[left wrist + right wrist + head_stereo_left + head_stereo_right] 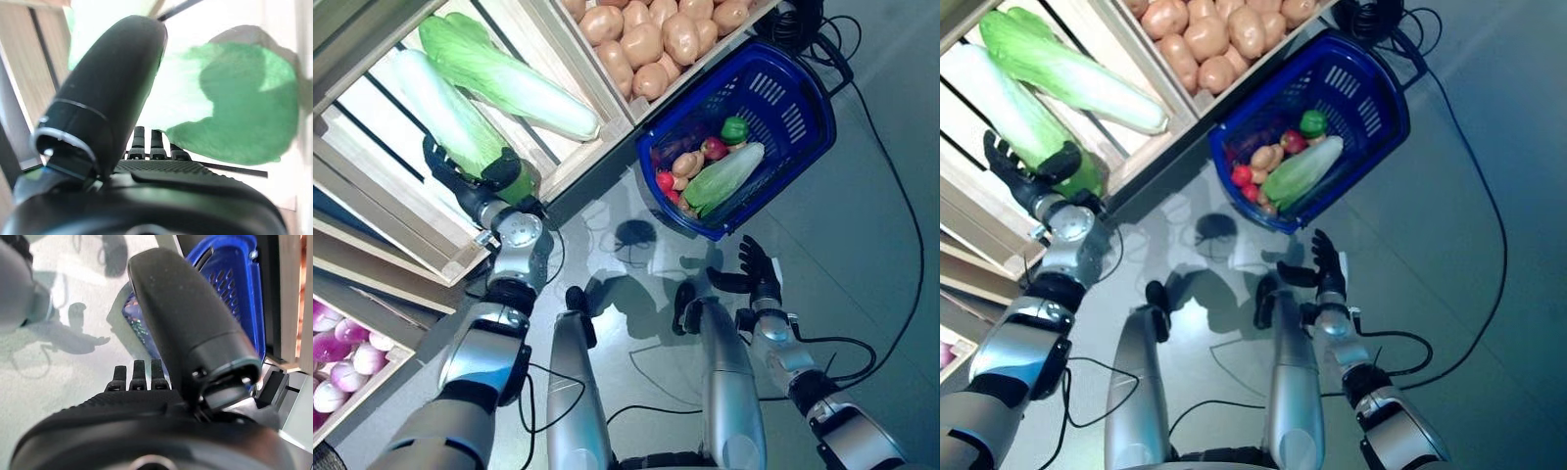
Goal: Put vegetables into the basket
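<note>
My left hand (pixel 470 181) reaches into the wooden crate (pixel 401 230) at the green leafy end of a long napa cabbage (pixel 440 108). Its fingers lie straight along one side and its thumb (pixel 499 171) rests across the green end; the cabbage (pixel 234 107) lies in the crate. The blue basket (pixel 803 93) stands on the floor and holds a napa cabbage (pixel 724 176), a green pepper (pixel 734 129), several potatoes (pixel 685 164) and small red vegetables (pixel 666 182). My right hand (pixel 754 274) is open over the floor, just in front of the basket (pixel 234 289).
A second napa cabbage (pixel 509 78) lies in the same crate. A crate of potatoes (pixel 646 39) stands right behind the basket. Lower shelves of the stand (pixel 342 343) jut out at the left. Grey floor (pixel 871 245) stretches to the right.
</note>
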You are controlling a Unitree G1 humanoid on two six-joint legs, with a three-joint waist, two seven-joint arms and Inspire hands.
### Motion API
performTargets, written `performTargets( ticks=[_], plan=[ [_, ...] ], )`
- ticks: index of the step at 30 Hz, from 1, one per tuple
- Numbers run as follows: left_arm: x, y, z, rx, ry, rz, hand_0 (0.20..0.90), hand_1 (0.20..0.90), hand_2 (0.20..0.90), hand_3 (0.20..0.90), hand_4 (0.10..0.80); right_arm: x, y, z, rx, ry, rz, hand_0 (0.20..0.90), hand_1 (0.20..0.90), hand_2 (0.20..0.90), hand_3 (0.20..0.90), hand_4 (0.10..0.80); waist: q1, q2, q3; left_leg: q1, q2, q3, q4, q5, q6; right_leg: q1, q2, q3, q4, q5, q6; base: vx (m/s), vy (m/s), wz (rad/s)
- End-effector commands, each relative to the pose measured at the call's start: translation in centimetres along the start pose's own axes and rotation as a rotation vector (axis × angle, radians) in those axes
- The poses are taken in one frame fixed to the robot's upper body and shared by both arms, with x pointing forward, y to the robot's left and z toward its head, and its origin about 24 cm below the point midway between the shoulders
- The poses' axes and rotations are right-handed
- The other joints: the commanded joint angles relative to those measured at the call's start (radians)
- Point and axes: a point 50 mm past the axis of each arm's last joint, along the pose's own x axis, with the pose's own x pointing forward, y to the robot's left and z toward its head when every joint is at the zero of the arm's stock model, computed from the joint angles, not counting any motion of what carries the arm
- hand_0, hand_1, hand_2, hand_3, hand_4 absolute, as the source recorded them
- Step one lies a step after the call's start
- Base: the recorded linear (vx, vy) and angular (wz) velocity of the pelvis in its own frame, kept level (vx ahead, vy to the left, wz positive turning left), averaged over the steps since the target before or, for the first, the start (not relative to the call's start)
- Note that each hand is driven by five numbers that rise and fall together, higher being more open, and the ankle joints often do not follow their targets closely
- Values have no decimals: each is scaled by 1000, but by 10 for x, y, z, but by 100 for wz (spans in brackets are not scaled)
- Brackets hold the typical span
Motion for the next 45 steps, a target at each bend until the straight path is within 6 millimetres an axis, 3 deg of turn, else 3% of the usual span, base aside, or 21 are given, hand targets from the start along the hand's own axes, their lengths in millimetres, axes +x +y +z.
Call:
performTargets(
  ticks=[1, 9, 16, 20, 26, 27, 28, 36, 45],
  plan=[
    [19, -12, 60, -119, -101, -41, 900, 900, 900, 900, 800, -3, -6, 16, 48, -114, -44, 900, 900, 900, 900, 800, -21, -21, -5, 5, -3, 40, 68, -109, 67, 29, -6, 60, -22, 14, 7, 15, 43, -5],
    [30, -11, 65, -139, 35, -3, 900, 900, 900, 900, 800, -5, -4, 21, 112, -144, -54, 900, 900, 900, 900, 800, -41, -31, -5, -41, 2, 49, 85, -117, 74, -20, 3, 69, -18, 17, 4, 3, 42, -2],
    [34, -8, 46, -86, 205, -12, 900, 900, 900, 900, 800, 0, -6, 35, 140, -188, -76, 900, 900, 900, 900, 800, -55, -32, -5, -77, 8, 57, 111, -122, 80, -57, -1, 69, -5, 20, 4, -15, 43, -6],
    [36, -4, 36, -64, 283, -21, 900, 900, 900, 900, 800, 5, -9, 53, 157, -230, -75, 900, 900, 900, 900, 800, -64, -22, -5, -111, 4, 58, 126, -122, 82, -95, -6, 73, 7, 26, 4, -31, 51, -7],
    [37, 1, 28, -37, 288, -32, 900, 900, 900, 900, 800, 9, -13, 65, 173, -260, -75, 900, 900, 900, 900, 800, -59, -8, -5, -147, -2, 54, 148, -123, 81, -134, -18, 75, 30, 27, 6, -45, 30, -10],
    [37, 2, 27, -37, 287, -41, 540, 540, 540, 540, 560, 10, -14, 67, 176, -264, -76, 900, 900, 900, 900, 800, -57, -5, -5, -148, -3, 54, 151, -125, 81, -137, -19, 76, 35, 26, 6, -47, 18, -2],
    [37, 3, 26, -39, 285, -44, 300, 300, 300, 300, 400, 11, -14, 69, 178, -267, -79, 900, 900, 900, 900, 800, -55, -4, -5, -149, -5, 54, 154, -126, 81, -139, -21, 75, 38, 25, 6, -53, 9, -1],
    [40, 14, 17, -41, 251, -19, 300, 300, 300, 300, 400, 21, -18, 82, 202, -277, -98, 900, 900, 900, 900, 800, -31, 14, -5, -95, -9, 58, 140, -124, 69, -85, -28, 69, 29, 21, 11, -34, -11, 5],
    [46, 32, 9, -36, 235, 14, 300, 300, 300, 300, 400, 25, -20, 91, 204, -312, -102, 900, 900, 900, 900, 800, -21, 29, -5, 78, -1, 86, 50, -100, 51, 84, -34, 49, -49, 29, 12, -27, -7, 0]
  ],
)
